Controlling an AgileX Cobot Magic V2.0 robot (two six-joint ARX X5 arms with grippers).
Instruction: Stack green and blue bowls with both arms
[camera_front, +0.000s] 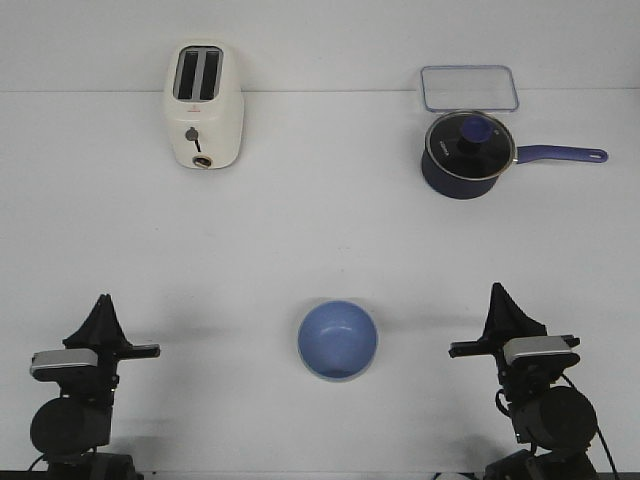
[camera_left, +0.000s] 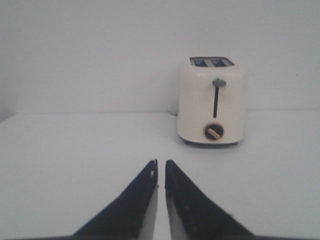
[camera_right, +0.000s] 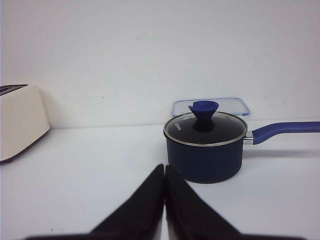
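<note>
The periwinkle blue bowl (camera_front: 338, 340) stands upright on the white table (camera_front: 320, 230) at the front middle, between the two arms. No mint green bowl shows in any view. My left gripper (camera_front: 103, 303) is moving at the front left, well apart from the bowl. In the left wrist view (camera_left: 161, 162) its fingers are shut and empty, with only a thin slit between them. My right gripper (camera_front: 497, 292) rests at the front right, also apart from the bowl. In the right wrist view (camera_right: 165, 166) its fingers are pressed together, empty. Neither wrist view shows the bowl.
A cream toaster (camera_front: 203, 105) stands at the back left, also in the left wrist view (camera_left: 212, 102). A dark navy saucepan (camera_front: 465, 155) with glass lid and long handle stands at the back right (camera_right: 205, 147). A clear rectangular container (camera_front: 468, 88) lies behind it.
</note>
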